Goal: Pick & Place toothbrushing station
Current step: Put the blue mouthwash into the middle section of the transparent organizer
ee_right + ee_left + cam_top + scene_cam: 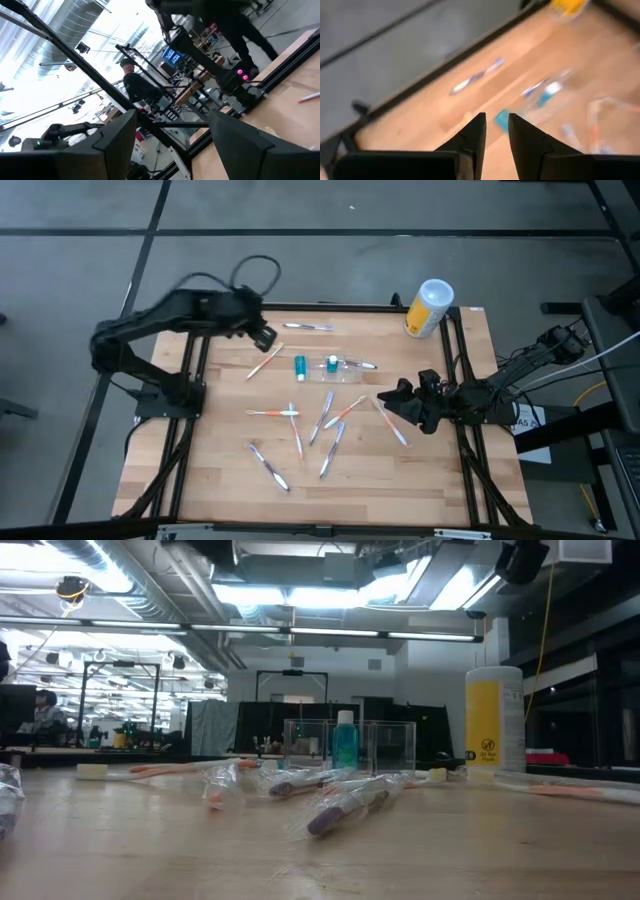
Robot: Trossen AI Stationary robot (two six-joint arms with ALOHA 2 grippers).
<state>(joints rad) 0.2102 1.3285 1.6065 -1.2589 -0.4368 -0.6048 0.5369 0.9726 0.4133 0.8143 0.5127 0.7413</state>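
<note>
Toothbrushing station [345, 369] found near centre of wooden table [440, 470], toward far edge; clear plastic, compartments see-through, small teal bottle [299, 365] just beside it. In low view, station [385, 747] upright with teal bottle [345, 740] showing in front of or within it, cannot tell which. Wrapped toothbrushes [330, 420] scattered loose across table, none gripped. Yellow canister [428, 308] with white lid at far right corner, standing upright. Left gripper [262, 337] raised over far left part of table, fingers [475, 137] narrowly parted, nothing between them. Right gripper [388, 401] raised at right side, fingers [120, 132] spread wide, holding nothing. Person visible in room beyond [137, 85].
</note>
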